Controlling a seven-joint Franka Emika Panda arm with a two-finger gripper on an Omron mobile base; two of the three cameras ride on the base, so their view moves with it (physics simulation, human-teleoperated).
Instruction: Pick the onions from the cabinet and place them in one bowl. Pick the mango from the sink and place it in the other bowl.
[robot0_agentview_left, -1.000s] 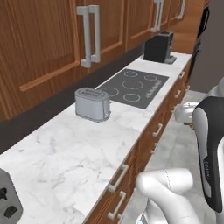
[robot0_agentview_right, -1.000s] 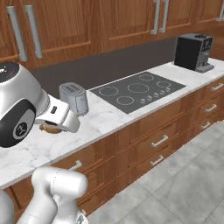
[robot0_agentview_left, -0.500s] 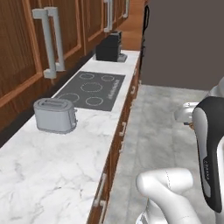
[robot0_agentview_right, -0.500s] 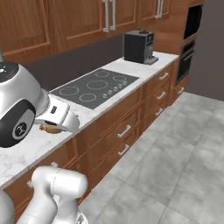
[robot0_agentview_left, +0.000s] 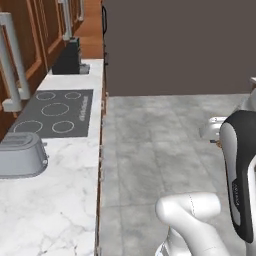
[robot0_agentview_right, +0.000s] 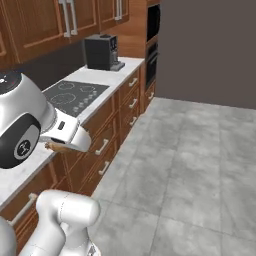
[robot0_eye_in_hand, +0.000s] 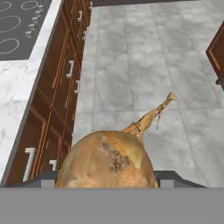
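A tan-yellow onion with a thin dry stem sits large in the hand view. My gripper is shut on it, with a dark fingertip on each side of the bulb. Grey floor tiles lie below the onion. In the right base view the white hand hangs beside the counter front, and a brown edge of the onion peeks out under it. In the left base view the hand is over the floor at the right. The bowls, the mango and the sink are out of view.
A white marble counter carries a grey toaster, a black cooktop and a black coffee machine. Reddish-brown wall cabinets with grey bar handles hang above it. Drawer fronts run below. A built-in oven ends the row.
The whole picture has swung: the base has turned, so counter, toaster and cooktop slid to the left and open grey floor came into view. The arm keeps its pose.
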